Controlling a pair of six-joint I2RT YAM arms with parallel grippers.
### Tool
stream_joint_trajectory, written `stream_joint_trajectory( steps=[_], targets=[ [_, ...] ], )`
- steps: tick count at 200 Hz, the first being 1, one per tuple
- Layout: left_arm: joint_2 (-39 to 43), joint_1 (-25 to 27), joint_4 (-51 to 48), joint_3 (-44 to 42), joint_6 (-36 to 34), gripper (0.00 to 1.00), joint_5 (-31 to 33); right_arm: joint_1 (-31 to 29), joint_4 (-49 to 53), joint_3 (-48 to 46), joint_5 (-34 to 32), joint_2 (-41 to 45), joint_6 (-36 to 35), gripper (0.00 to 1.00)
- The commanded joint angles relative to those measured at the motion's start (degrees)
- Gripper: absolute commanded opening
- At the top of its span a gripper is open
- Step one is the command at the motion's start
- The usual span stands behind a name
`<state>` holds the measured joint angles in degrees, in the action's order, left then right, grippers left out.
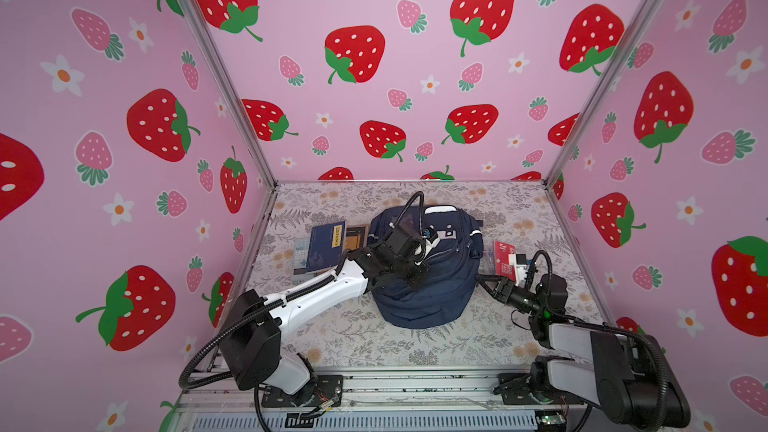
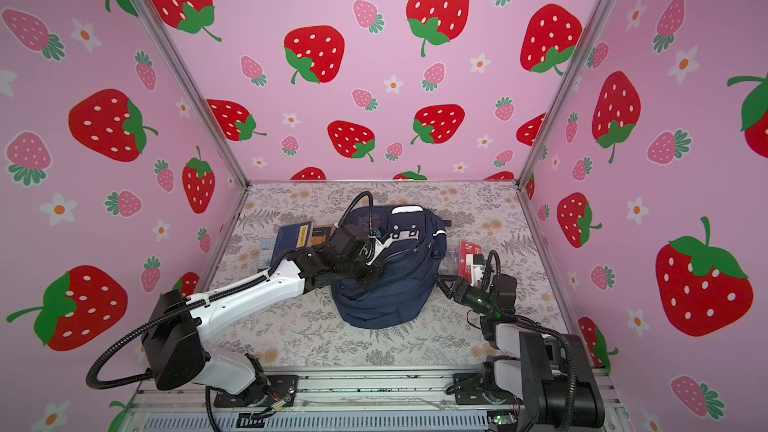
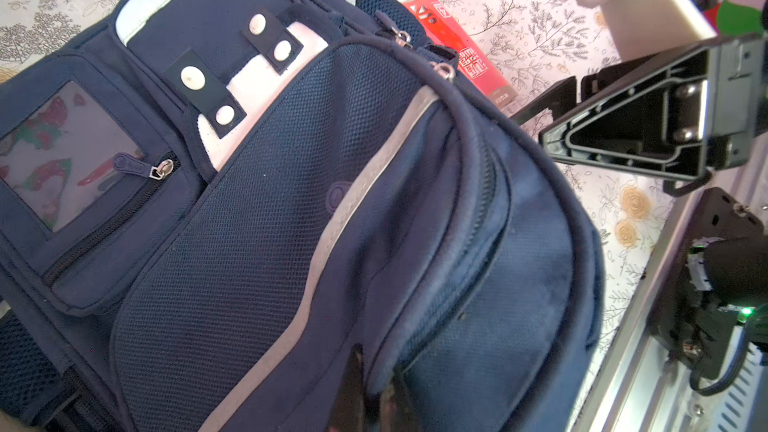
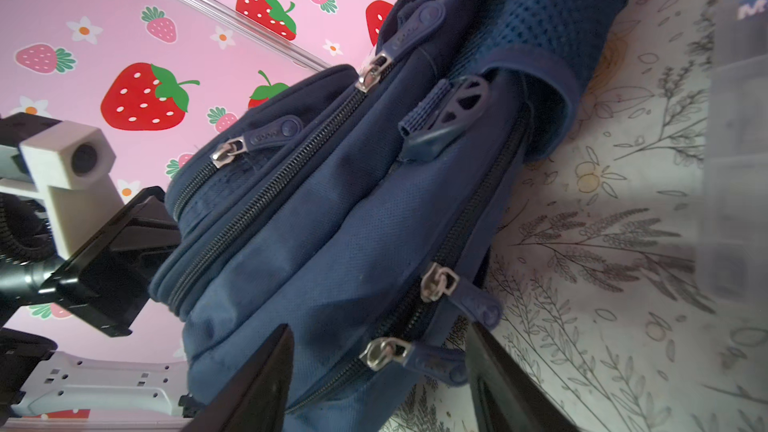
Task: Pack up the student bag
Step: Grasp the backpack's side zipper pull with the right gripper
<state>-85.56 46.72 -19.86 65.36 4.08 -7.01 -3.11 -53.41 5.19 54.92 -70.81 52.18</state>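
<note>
At the left of the floral-printed table (image 1: 353, 338), a loose stack of books (image 1: 322, 249) with flat, stiff covers was seen just beside the student bag (image 1: 436, 297), not yet packed. The left gripper (image 3: 370, 392) was reached over the bag's front, with its glossy dark fingers pressed together low against the fabric. Whether a fold was pinched between them could not be told.

The bag itself was laid in the middle of the table, front face up. It was made of soft navy cloth with mesh-textured panels, rounded piping, thin silver stripes and white patches. Every zip in sight was drawn closed, so the step in hand was judged to be the opening of a compartment before anything could be put in.

At the bag's right side the right gripper (image 4: 379, 328) was held with its jaws spread, and a small metal zip pull (image 4: 384, 353) with a rubbery navy tab was seen between them. The next move was judged to call for a narrow, exact pinch on that tab and a pull along the curved zip track, with the limp cloth steadied by the other arm. Further right, a flat red packet (image 1: 503, 257) was left on the table near the bag.
</note>
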Motion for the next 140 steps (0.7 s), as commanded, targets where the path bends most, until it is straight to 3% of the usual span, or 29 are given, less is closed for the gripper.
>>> stream_joint_trajectory(
  steps=[1,69,140],
  targets=[
    [3.1,-1.0,5.2,0.8,3.0,0.00,-3.4,-0.6,-6.5,0.3,1.9,-1.9,2.3,0.70],
    [3.7,-2.6,6.4,0.1,4.3,0.00,-5.4,-2.7,-13.3,1.1,2.4,-7.0,4.3,0.77],
    [3.3,-4.2,7.1,-0.1,6.3,0.00,-6.0,-4.4,-15.9,0.4,2.7,-6.1,6.0,0.65]
  ],
)
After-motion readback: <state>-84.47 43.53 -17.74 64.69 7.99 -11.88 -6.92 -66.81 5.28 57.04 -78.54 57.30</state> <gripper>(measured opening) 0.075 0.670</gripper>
